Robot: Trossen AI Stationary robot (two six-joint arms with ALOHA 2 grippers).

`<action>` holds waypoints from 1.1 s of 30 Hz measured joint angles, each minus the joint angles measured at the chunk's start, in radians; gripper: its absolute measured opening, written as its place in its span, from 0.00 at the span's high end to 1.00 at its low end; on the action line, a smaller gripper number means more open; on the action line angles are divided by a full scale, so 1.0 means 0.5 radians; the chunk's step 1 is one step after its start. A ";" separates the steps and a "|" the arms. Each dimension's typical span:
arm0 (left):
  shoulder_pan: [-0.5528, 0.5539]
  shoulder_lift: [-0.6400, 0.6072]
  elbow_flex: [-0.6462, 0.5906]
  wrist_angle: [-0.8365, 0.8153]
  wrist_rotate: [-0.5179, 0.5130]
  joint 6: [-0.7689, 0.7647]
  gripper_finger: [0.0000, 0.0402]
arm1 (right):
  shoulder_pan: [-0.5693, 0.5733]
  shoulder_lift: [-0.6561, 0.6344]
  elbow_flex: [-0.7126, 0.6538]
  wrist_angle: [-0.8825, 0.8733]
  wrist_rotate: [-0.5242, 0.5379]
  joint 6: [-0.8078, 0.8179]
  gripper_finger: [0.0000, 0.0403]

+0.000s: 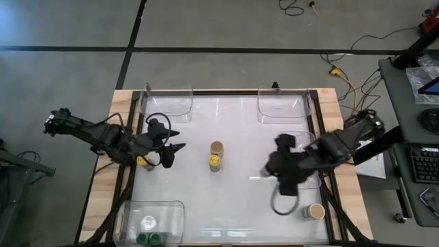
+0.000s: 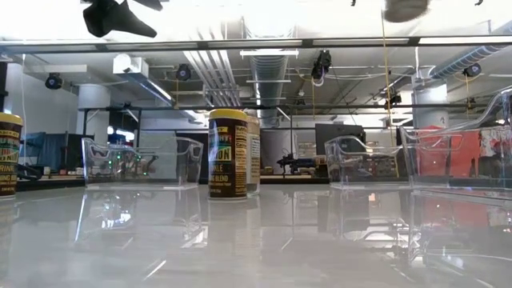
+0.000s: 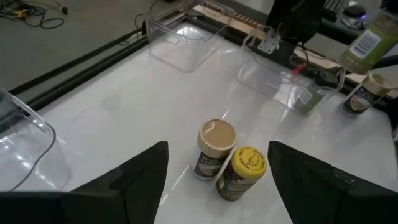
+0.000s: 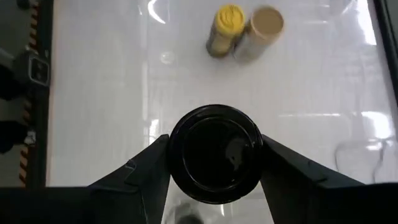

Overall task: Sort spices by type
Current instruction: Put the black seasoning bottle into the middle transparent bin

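Two small jars stand side by side mid-table, one with a tan lid (image 1: 217, 147) (image 3: 217, 138) and one with a yellow lid (image 1: 215, 162) (image 3: 247, 163). My left gripper (image 1: 177, 139) (image 3: 217, 148) hovers open to their left and touches nothing. My right gripper (image 1: 271, 170) (image 4: 214, 163) is to their right, shut on a black-lidded jar (image 4: 214, 152). Another tan-lidded jar (image 1: 316, 212) stands near the table's right near corner. One more jar (image 1: 145, 162) stands below the left arm. My right gripper pinches the black-lidded jar between its two fingers (image 4: 146, 171), one on each side of the round top end (image 4: 180, 149). The lid faces the wrist camera. The low view shows no such jar standing on the table, so it seems lifted clear.
Clear trays sit at the far left (image 1: 167, 103), the far right (image 1: 281, 106) and the near left corner (image 1: 171, 209); the last holds green-lidded jars (image 1: 151, 238). Another clear tray (image 1: 312, 184) lies under the right arm. A raised frame (image 1: 319, 123) borders the table.
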 joint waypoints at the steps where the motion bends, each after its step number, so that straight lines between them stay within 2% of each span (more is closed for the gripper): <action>1: -0.002 0.000 0.000 0.014 0.000 -0.001 0.35 | 0.038 -0.048 -0.051 -0.012 0.016 0.036 0.51; 5: -0.004 0.001 0.000 0.132 0.001 0.007 0.35 | 0.172 -0.246 -0.236 -0.050 0.095 0.246 0.50; 13: -0.004 0.002 0.000 0.312 0.002 0.145 0.35 | 0.339 -0.569 -0.674 -0.264 0.100 0.581 0.51; 19: -0.029 0.016 0.000 0.319 0.071 0.114 0.35 | 0.354 -0.747 -0.989 -0.273 0.082 0.748 0.50; 33: -0.050 0.024 0.000 0.342 0.087 0.146 0.35 | 0.353 -1.131 -1.406 -0.313 0.081 1.079 0.50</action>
